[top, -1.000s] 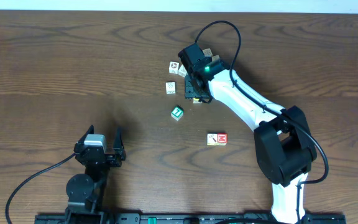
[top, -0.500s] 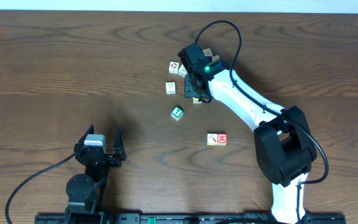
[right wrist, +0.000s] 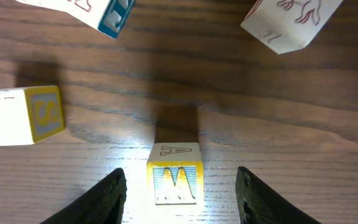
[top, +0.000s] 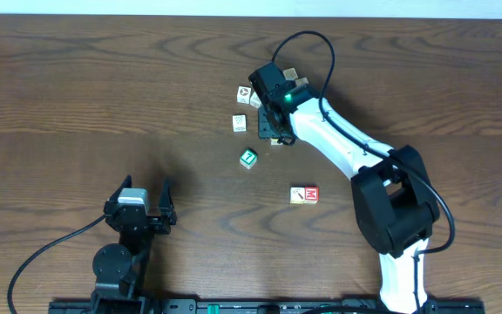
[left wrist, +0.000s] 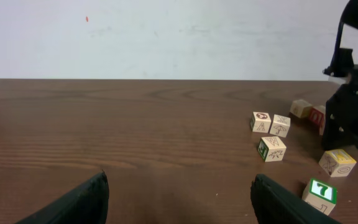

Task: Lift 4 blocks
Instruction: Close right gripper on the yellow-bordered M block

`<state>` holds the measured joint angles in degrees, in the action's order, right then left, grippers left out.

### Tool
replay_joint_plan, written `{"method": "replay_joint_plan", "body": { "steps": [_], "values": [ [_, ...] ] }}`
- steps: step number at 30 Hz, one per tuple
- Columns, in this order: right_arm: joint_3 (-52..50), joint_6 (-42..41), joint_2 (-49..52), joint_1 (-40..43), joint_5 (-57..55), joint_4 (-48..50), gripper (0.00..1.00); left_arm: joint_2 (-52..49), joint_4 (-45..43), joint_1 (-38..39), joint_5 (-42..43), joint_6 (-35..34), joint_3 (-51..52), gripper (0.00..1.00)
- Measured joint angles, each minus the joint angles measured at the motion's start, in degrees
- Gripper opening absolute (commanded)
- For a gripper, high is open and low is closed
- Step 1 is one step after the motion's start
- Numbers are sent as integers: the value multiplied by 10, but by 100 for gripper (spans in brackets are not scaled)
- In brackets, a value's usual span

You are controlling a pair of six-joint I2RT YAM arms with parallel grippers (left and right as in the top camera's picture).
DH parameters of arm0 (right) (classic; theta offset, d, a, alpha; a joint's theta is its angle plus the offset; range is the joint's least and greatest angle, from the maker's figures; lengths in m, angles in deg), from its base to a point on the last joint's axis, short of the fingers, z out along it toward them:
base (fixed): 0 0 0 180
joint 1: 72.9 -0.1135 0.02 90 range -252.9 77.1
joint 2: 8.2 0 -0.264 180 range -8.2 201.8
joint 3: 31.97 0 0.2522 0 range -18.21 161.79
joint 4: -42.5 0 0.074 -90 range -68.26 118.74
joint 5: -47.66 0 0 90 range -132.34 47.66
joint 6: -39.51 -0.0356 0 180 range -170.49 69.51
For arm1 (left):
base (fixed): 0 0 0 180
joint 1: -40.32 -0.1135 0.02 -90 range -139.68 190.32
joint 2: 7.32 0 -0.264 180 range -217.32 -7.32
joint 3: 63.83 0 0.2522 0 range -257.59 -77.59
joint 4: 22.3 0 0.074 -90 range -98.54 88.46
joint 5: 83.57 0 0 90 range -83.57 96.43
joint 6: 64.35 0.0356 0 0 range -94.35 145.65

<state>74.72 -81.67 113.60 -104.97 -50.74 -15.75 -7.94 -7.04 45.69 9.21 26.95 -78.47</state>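
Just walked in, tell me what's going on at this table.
The right gripper hangs low over the table, its jaws open on either side of a yellow-framed M block that sits on the wood, not yet gripped. The green block and the red block lie apart from it, the red one touching a white block. The left gripper sits open and empty on the near side.

- A dark brown wooden tabletop (top: 77, 87) with wavy grain fills the overhead view.
- A plain white wall (left wrist: 166, 37) rises behind its far edge.
- One tiny red speck (left wrist: 86, 18) marks the wall, upper left.
- Soft, even light; faint shadows.
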Motion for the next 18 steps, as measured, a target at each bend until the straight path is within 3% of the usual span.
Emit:
{"method": "replay_joint_plan", "body": {
  "steps": [18],
  "values": [
    [-2,0,6,0,0,0,53,0,0,0,0,0,0,73]
  ]
}}
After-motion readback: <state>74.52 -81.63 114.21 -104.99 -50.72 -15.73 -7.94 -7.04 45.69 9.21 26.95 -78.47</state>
